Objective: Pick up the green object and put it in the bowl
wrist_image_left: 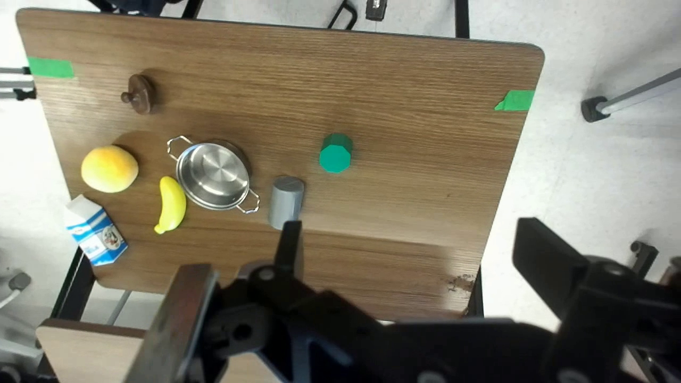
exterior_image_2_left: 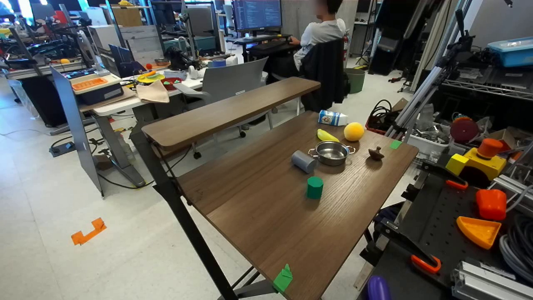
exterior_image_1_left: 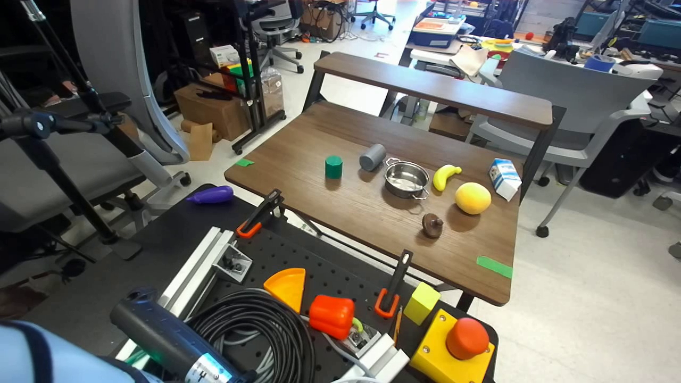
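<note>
Hand (wrist_image_left: pixel 409 242) up first, dark & a bit blurred in the wrist view, fingers (wrist_image_left: pixel 537 255) spread wide apart, well clear of the wooden surface (wrist_image_left: pixel 409 202). And there's the green block (wrist_image_left: pixel 335 157), standing upright on that wood, well apart from the hand! Grey cylinder (wrist_image_left: pixel 287 203) next, flat on its side, nr the block and just beside the bowl (wrist_image_left: pixel 213 175). What a shine on that bowl: metal, upright, w/ 2 loop handles.

Round its other side, yellow banana (wrist_image_left: pixel 173 205), just beside it; yellow ball (wrist_image_left: pixel 109 169) nr the banana; blue-&-white carton (wrist_image_left: pixel 97 232) on its side at the surface's edge, nr the ball. Brown knobbed lid (wrist_image_left: pixel 139 94), tilted, apart from the bowl. Green tape strips (wrist_image_left: pixel 50 67) at two corners, & a raised shelf (exterior_image_1_left: pixel 431 86) runs along one long edge.

Over to the black surface (exterior_image_1_left: pixel 327 266) alongside, in both exterior views: purple eggplant (exterior_image_1_left: pixel 214 194), orange wedge (exterior_image_1_left: pixel 288 287), red pepper (exterior_image_1_left: pixel 330 315), yellow-green cube (exterior_image_1_left: pixel 422 303), plus yellow box (exterior_image_1_left: pixel 447 361) w/ a red button (exterior_image_1_left: pixel 467 336). Cable coil (exterior_image_1_left: pixel 295 335) there too. Bkgd, in an exterior view: person (exterior_image_2_left: pixel 322 39) seated nr a monitor (exterior_image_2_left: pixel 258 14).
</note>
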Controlling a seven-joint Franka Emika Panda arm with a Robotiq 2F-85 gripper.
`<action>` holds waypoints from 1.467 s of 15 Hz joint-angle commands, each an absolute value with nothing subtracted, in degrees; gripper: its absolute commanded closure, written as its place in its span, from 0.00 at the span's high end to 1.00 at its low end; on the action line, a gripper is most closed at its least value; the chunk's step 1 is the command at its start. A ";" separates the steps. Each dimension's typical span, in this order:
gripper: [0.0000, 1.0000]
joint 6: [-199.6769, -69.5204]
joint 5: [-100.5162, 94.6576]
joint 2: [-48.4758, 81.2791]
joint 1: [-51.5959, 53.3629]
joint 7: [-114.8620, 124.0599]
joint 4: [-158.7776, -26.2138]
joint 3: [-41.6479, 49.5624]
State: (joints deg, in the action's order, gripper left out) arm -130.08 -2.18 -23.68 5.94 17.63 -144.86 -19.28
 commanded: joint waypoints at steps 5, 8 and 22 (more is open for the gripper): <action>1.00 -147.82 4.66 -15.88 6.37 24.05 -150.72 -16.47; 1.00 -154.44 3.63 -10.76 4.76 28.77 -150.54 -16.15; 1.00 -164.89 6.24 9.59 5.31 33.99 -145.43 -8.45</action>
State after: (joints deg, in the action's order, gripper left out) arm -163.98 4.01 4.14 3.37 34.47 -149.19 -9.99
